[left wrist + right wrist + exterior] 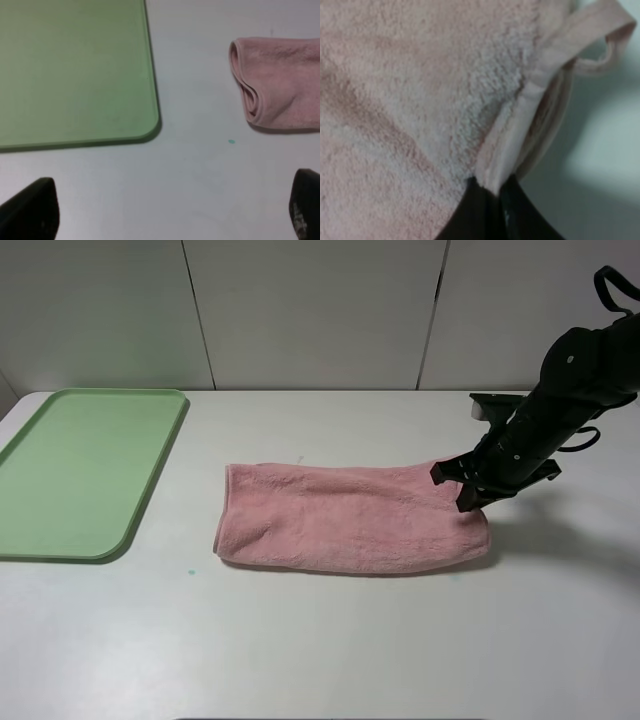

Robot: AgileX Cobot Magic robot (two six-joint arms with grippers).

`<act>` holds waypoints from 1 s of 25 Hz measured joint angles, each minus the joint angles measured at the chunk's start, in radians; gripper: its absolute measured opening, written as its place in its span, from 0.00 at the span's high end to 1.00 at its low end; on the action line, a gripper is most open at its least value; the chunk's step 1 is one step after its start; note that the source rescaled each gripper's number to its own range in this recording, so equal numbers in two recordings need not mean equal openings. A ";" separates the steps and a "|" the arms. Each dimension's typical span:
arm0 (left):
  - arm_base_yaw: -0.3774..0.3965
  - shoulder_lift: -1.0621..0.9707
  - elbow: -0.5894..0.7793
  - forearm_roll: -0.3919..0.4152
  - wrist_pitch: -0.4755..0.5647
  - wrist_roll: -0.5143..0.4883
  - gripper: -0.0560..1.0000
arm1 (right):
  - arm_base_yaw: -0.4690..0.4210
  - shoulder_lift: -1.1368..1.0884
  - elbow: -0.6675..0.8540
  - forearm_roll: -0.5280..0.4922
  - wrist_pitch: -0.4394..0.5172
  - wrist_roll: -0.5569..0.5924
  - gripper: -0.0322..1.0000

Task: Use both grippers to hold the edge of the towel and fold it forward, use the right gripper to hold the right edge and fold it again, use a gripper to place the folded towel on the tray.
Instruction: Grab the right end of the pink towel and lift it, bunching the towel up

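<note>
While tight on towel (350, 518) (hem (510, 145)), right pincer (467, 498)

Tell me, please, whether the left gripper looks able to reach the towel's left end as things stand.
Probably yes: the left gripper hangs open, only bare table lies between it and the towel, and the right gripper grips the far end.

On table (320, 650), tray (85, 475) at left, towel (340, 520) to its right, apart
</note>
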 joint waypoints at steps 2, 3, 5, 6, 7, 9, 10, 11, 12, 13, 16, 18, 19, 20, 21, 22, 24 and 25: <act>0.000 0.000 0.000 0.000 0.000 0.000 0.08 | 0.000 -0.006 -0.025 -0.039 0.027 0.024 0.96; 0.000 0.000 0.000 0.000 0.000 0.000 0.08 | 0.000 -0.007 -0.036 -0.062 0.038 0.038 0.96; 0.000 0.000 0.000 0.000 0.000 0.000 0.08 | 0.000 -0.017 -0.054 -0.105 0.056 0.070 0.96; 0.000 0.000 0.000 0.000 0.000 0.000 0.08 | 0.000 -0.026 -0.061 -0.128 0.064 0.085 0.96; 0.000 0.000 0.000 0.000 0.000 0.000 0.08 | 0.000 -0.034 -0.069 -0.144 0.067 0.099 0.96; 0.000 0.000 0.000 0.000 0.000 0.000 0.08 | 0.000 -0.046 -0.087 -0.178 0.078 0.119 0.96; 0.000 0.000 0.000 0.000 0.000 0.000 0.08 | 0.000 -0.051 -0.095 -0.189 0.088 0.126 0.96; 0.000 0.000 0.000 0.000 0.000 0.000 0.08 | 0.000 -0.054 -0.102 -0.197 0.098 0.132 0.96; 0.000 0.000 0.000 0.000 0.000 0.000 0.08 | 0.000 -0.059 -0.110 -0.206 0.108 0.136 0.96; 0.000 0.000 0.000 0.000 0.000 0.000 0.08 | 0.000 -0.062 -0.118 -0.213 0.118 0.142 0.96; 0.000 0.000 0.000 0.000 0.000 0.000 0.08 | 0.000 -0.070 -0.142 -0.220 0.140 0.153 0.96; 0.000 0.000 0.000 0.000 0.000 0.000 0.08 | 0.000 -0.073 -0.156 -0.223 0.153 0.155 0.96; 0.000 0.000 0.000 0.000 0.000 0.000 0.08 | 0.000 -0.073 -0.162 -0.223 0.155 0.155 0.96; 0.000 0.000 0.000 0.000 0.000 0.000 0.08 | 0.000 -0.073 -0.165 -0.223 0.159 0.155 0.96; 0.000 0.000 0.000 0.000 0.000 0.000 0.08 | 0.000 -0.073 -0.165 -0.223 0.161 0.155 0.96; 0.000 0.000 0.000 0.000 0.000 0.000 0.08 | 0.000 -0.073 -0.165 -0.223 0.165 0.155 0.96; 0.000 0.000 0.000 0.000 0.000 0.000 0.08 | 0.000 -0.073 -0.165 -0.226 0.169 0.155 0.96; 0.000 0.000 0.000 0.000 0.000 0.000 0.08 | 0.000 -0.073 -0.165 -0.226 0.172 0.155 0.96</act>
